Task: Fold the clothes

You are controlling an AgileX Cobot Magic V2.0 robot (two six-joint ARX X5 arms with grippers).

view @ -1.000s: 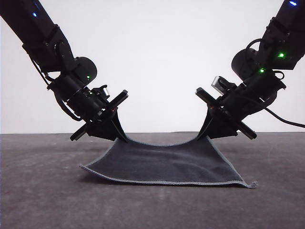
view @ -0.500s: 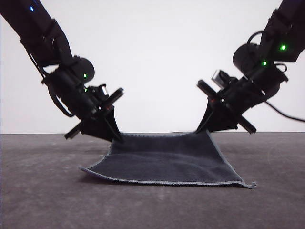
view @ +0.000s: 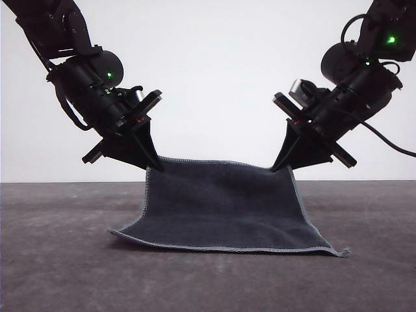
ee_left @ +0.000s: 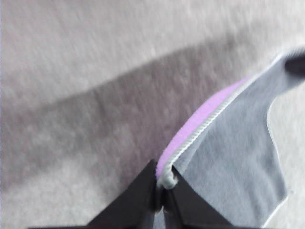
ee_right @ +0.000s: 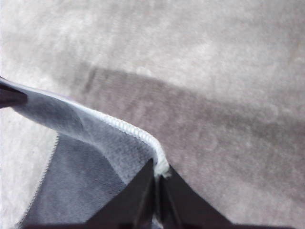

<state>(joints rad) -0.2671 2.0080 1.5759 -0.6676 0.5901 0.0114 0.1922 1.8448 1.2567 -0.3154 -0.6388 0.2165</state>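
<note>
Cloth lifted by its far corners — left gripper and right gripper each pinching one, mid-frame; near edge on table. Fold barely begun — nothing doubled over.

Three camera views of one tabletop: one low frontal, two close wrist-mounted.

The front camera sits low near the table, facing forward toward a white wall. Each wrist camera looks past its own black fingertips, close on a pinched corner of the cloth; all views share it.
</note>
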